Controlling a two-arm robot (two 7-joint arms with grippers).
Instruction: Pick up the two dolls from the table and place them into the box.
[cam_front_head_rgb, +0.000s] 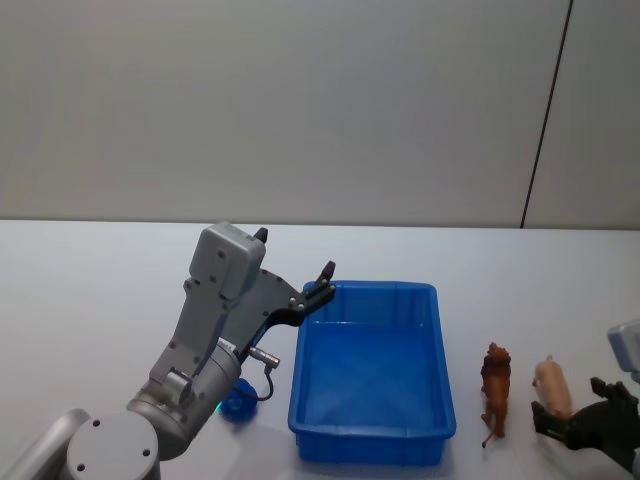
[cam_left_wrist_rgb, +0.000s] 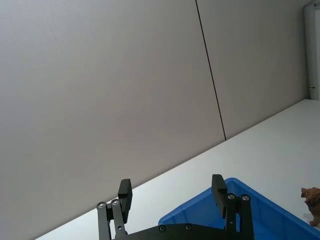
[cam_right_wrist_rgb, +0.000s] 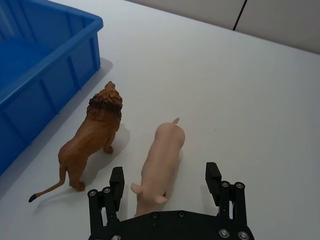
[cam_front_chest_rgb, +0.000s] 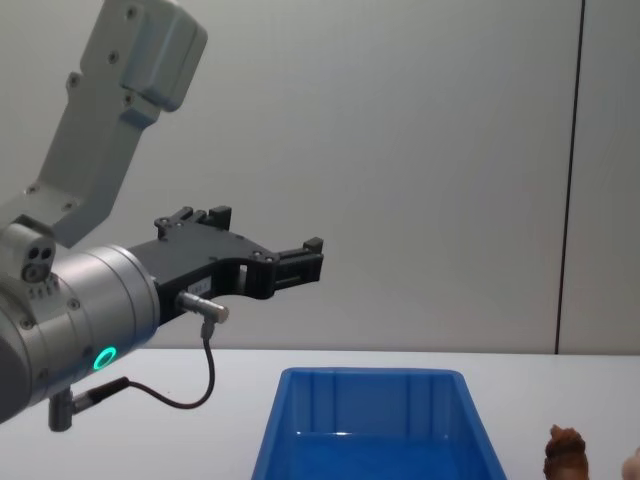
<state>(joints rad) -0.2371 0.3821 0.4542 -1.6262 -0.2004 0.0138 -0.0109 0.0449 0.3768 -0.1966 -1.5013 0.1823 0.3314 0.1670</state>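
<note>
Brown lion and peach pig side by side beside blue box.

Plain grey matte wall panel stands beyond the left gripper, filling the background ahead of its fingertips. A thin dark vertical seam runs down this wall, to the gripper's right. A narrow white upright strip lies past the seam, farther from the gripper; nature undetermined.

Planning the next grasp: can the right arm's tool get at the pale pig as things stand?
Probably yes. The open right tool straddles one end of the pig; the lion stands close beside it, so one finger has little room.
</note>
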